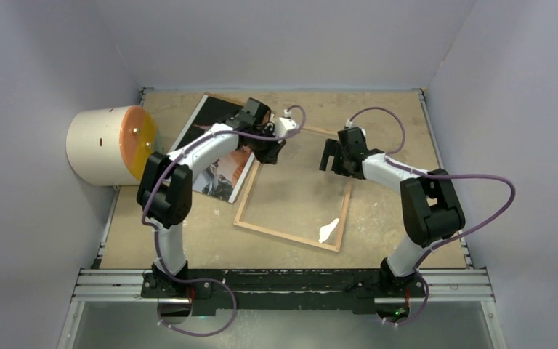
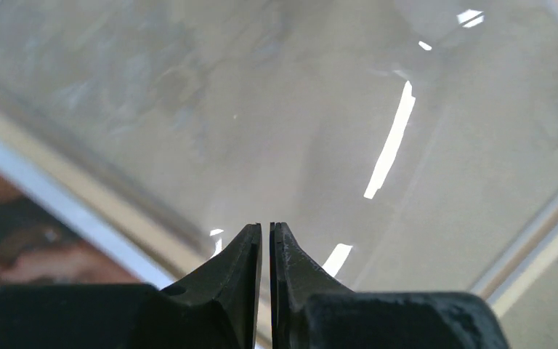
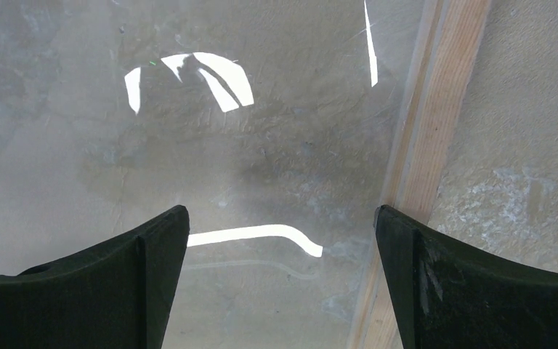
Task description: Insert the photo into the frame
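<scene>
The frame [image 1: 283, 234] lies flat mid-table, wood-brown side up, with the table showing through its glass pane [image 1: 298, 193]. The photo [image 1: 221, 174] lies picture-up just left of it, partly under my left arm. My left gripper [image 1: 272, 150] hovers over the frame's far left corner. In the left wrist view its jaws [image 2: 266, 227] are shut to a thin slit with nothing between them, above the glass [image 2: 261, 109], the frame's rail [image 2: 80, 185] and a bit of the photo [image 2: 36, 254]. My right gripper [image 1: 330, 167] [image 3: 282, 211] stands open and empty over the glass beside the frame's right rail [image 3: 436, 109].
A white cylinder with an orange face [image 1: 109, 145] juts from the left wall near the photo's far end. Grey walls close in the table on three sides. A metal rail [image 1: 283, 280] with the arm bases runs along the near edge.
</scene>
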Tool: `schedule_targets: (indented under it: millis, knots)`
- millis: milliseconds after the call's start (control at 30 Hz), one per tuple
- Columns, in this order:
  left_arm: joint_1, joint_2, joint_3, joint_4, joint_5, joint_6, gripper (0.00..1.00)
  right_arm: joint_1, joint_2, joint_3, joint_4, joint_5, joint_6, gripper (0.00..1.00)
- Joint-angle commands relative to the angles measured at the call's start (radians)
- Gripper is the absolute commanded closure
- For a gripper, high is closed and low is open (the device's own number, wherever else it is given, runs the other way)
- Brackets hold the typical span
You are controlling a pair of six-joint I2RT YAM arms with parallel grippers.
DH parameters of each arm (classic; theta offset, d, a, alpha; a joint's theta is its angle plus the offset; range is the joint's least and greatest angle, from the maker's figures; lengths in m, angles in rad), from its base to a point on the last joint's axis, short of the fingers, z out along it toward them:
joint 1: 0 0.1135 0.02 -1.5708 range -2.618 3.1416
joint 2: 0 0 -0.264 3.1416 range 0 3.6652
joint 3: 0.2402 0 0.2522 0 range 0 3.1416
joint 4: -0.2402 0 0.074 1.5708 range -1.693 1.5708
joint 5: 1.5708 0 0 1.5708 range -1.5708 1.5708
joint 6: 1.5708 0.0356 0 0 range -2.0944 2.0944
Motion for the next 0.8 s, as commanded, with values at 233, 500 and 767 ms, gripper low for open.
schedule_targets:
  millis: [233, 500, 767]
  knots:
    - [-0.241, -0.001, -0.009, 0.212, 0.087, -0.034, 0.88, -0.061, -0.028, -0.053, 0.064, -0.147, 0.079, 0.01]
    - [-0.252, -0.058, -0.061, 0.146, 0.001, 0.181, 0.89, -0.072, -0.026, -0.057, 0.045, -0.139, 0.078, 0.01]
    - [-0.283, -0.187, -0.179, 0.109, 0.016, 0.493, 0.87, -0.075, -0.027, -0.056, 0.029, -0.107, 0.073, 0.01]
